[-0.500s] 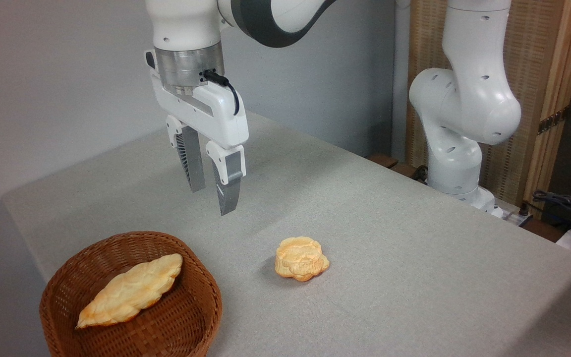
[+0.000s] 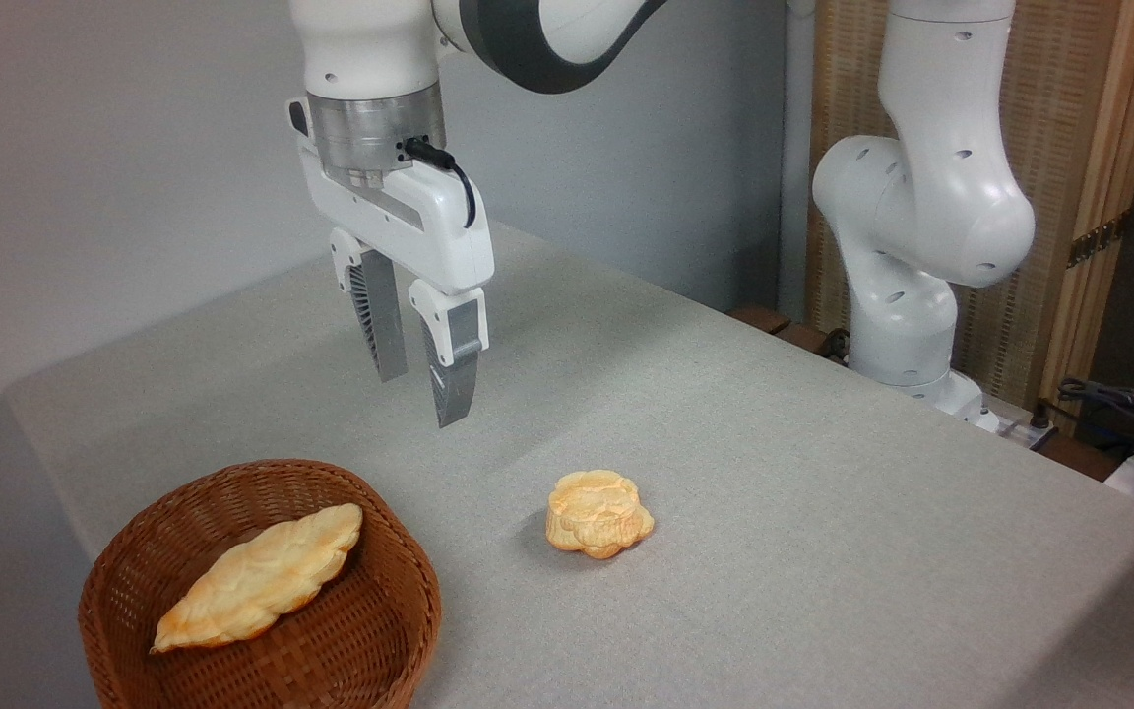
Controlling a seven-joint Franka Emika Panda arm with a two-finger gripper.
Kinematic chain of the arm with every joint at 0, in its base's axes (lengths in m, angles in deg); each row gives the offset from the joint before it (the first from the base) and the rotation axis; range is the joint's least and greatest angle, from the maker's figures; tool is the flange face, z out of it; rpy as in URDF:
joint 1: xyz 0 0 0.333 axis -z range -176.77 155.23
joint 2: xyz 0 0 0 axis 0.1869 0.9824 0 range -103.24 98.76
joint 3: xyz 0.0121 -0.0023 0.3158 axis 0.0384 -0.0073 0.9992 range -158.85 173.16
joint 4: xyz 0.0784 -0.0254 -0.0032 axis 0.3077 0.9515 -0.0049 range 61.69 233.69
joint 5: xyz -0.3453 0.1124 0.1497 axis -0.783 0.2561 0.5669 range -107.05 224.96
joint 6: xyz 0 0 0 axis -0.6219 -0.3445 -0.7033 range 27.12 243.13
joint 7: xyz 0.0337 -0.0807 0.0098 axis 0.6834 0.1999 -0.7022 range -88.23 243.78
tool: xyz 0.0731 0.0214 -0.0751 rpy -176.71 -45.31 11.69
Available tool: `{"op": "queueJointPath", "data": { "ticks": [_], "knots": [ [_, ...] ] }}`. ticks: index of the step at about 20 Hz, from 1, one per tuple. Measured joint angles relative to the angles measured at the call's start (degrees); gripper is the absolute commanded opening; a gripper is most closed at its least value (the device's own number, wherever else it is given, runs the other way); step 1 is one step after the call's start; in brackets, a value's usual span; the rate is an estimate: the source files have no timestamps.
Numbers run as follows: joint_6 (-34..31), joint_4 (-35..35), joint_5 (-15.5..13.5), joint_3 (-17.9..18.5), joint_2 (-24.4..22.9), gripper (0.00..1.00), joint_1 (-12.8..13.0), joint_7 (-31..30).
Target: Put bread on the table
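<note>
Gripper (image 2: 424, 392) up in the air over the table (image 2: 823, 492), fingers pointing down, fully open, nothing held. Hangs above and behind the wicker basket (image 2: 400, 630), well clear of it. Bread (image 2: 257, 578) lying in the basket, long axis diagonal, upper tip leaning on the far-right rim, lower tip near the front-left wall. Small flower-shaped bun (image 2: 598, 513) sitting on the cloth right of the basket, apart from it; not the target.

Step in hand, judged: approach for the pick, not yet begun. To do it well: shift forward and left to sit over the middle of the bread, keeping the fingers fully open. Turn the wrist so the fingers close across the short width, not along the length. Descend slowly, keep fingertips off the basket rim. Grip lightly; bumpy crust, likely slippery. Lift straight up clear of the rim before moving sideways. Set down on bare cloth away from the bun.
</note>
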Motion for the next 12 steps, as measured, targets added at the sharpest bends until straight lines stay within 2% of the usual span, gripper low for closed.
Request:
{"op": "queueJointPath", "data": {
  "ticks": [10, 12],
  "knots": [
    [0.3, -0.2, 0.0, 0.1, 0.0, 1.0, 0.0, 0.0],
    [2.4, -0.2, 0.0, 0.1, 0.0, 1.0, 0.0, 0.0]
  ]
}}
